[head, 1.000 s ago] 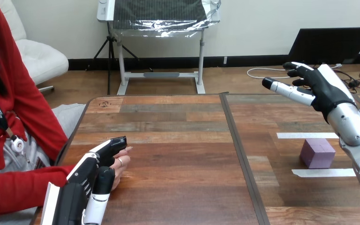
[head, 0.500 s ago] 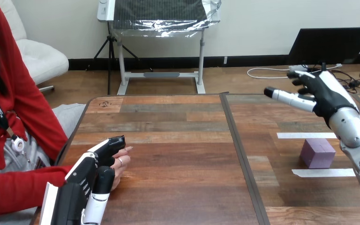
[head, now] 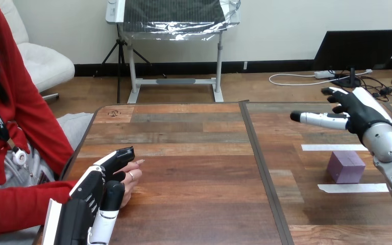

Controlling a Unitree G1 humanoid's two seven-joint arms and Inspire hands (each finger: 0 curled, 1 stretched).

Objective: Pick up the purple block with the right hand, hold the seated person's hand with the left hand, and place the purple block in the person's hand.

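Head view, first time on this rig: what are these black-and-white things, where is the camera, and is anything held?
The camera sits on the robot's head, looking down across the table. The black-and-white parts are the robot's own hands. Its left hand, at lower left, is curled over the person's hand. Its right hand, at right, is open in the air and holds nothing. The purple block lies on the table between two white tape strips.

Wooden table [head: 194,153], purple block [head: 345,166] between two white tape strips [head: 334,147]
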